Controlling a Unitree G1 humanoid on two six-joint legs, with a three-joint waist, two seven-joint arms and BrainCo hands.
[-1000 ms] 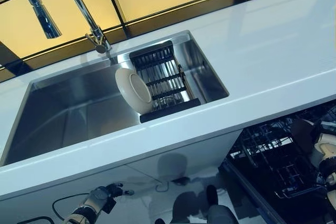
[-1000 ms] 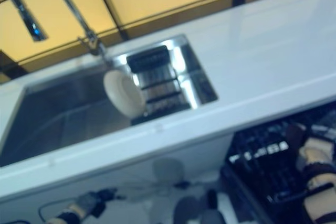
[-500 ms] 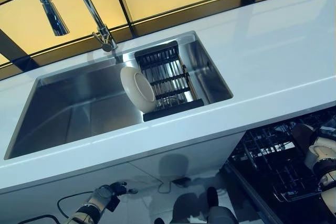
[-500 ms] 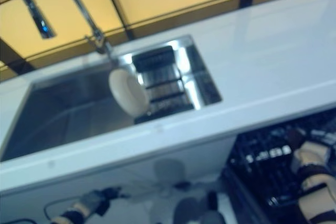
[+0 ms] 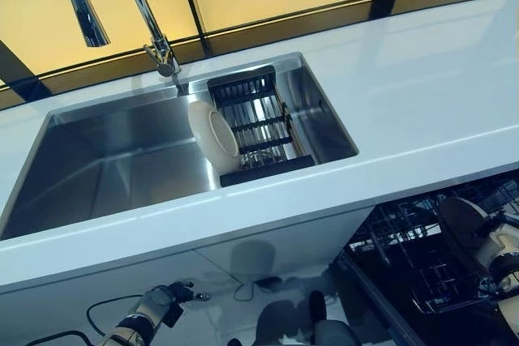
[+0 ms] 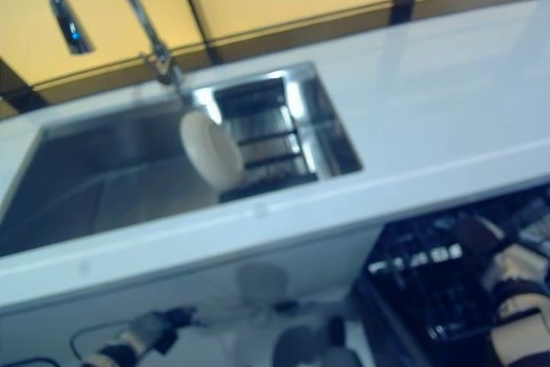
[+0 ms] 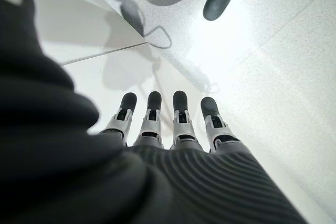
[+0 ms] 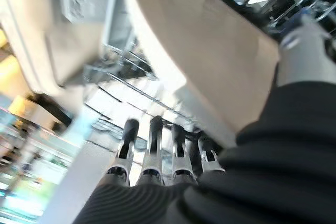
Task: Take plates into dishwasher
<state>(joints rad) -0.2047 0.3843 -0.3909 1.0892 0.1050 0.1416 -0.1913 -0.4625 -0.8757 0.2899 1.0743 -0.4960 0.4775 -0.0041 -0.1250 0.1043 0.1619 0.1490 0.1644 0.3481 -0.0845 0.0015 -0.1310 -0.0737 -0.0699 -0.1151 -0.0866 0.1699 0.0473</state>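
We see one cream plate standing on edge in the steel sink, leaning against the black rack at the sink's right end below the faucet, while a second plate is being released by our right hand, its fingers opening, over the open dishwasher's wire rack under the white countertop. That plate appears dark in the head views, so its tilt is hard to judge. Our left hand hangs low by the white cabinet front, fingers straight and holding nothing.
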